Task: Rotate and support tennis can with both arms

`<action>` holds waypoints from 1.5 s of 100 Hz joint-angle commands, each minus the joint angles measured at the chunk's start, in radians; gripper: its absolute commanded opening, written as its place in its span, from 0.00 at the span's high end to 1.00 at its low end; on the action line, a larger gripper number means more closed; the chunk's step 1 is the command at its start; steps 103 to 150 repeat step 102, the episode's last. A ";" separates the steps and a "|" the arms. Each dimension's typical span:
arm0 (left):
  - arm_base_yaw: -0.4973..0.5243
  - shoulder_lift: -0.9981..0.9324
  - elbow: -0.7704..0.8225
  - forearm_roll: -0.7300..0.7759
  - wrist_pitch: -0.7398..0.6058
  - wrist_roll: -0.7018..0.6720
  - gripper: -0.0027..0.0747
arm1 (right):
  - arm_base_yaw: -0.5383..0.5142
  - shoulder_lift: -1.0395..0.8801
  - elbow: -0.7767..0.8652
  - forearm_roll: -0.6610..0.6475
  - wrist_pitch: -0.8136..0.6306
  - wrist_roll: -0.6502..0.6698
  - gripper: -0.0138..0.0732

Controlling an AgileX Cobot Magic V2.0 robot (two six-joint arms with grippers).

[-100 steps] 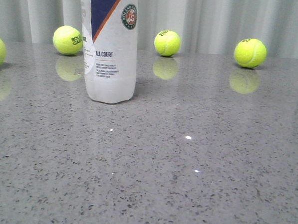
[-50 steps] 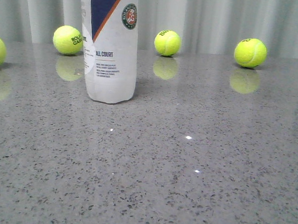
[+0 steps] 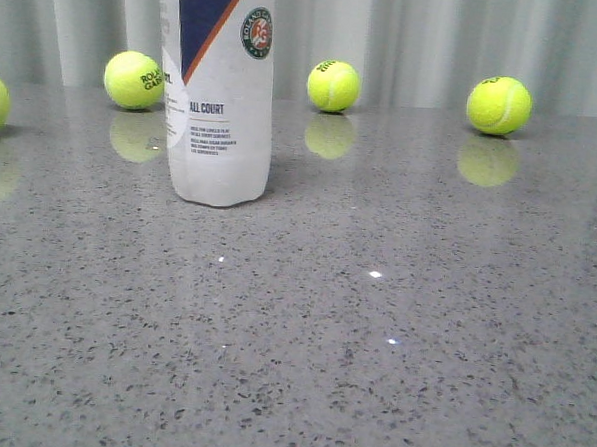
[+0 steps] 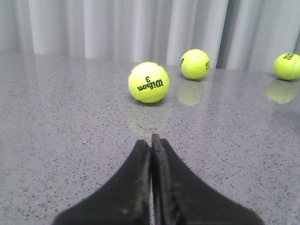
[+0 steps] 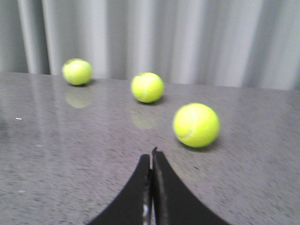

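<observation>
Tennis can: upright on the grey speckled tabletop, left of centre, top out of frame, untouched. Tennis balls: one far left, one behind the can's left, one behind the can's right, two to the right. Left end effector: fingers pressed together, empty. Right end effector: likewise closed, empty.
</observation>
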 commanded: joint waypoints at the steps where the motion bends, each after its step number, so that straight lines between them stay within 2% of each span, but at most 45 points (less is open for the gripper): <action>1: 0.001 -0.039 0.048 -0.006 -0.074 -0.013 0.99 | -0.049 -0.039 0.009 -0.025 -0.078 0.032 0.91; 20: 0.001 -0.039 0.048 -0.006 -0.074 -0.013 0.99 | -0.079 -0.174 0.104 -0.031 -0.077 0.068 0.91; 26: 0.001 -0.039 0.048 -0.006 -0.074 -0.013 0.99 | -0.079 -0.226 0.102 -0.031 -0.011 0.088 0.91; 150: 0.001 -0.039 0.048 -0.006 -0.076 -0.013 0.99 | -0.077 -0.220 0.101 -0.030 0.006 0.098 0.91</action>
